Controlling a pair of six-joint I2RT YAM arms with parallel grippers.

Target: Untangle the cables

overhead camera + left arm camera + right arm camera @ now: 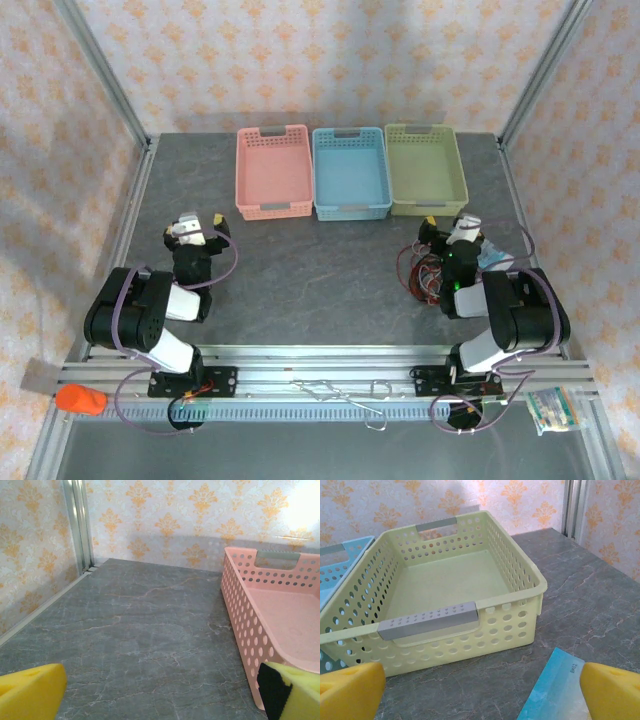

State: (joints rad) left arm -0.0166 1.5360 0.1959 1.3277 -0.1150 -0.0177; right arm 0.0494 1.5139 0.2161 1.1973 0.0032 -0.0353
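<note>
1. Right gripper (pixel 450 226) is spread wide and empty, hanging just near of the green basket (pixel 426 170).
2. Red-and-black cables (pixel 418 272) sit in a tangle on the table (pixel 320 270), nearer than that gripper and just left of its arm, partly tucked under it. They're clear of the fingers.
3. Same for the left gripper (pixel 201 222): wide open, nothing in it, over by the pink basket (pixel 272 172) and well apart from the cables.
4. Right wrist view: a blue packet (pixel 552 692) lies flat between the yellow fingertips (pixel 350 687).
</note>
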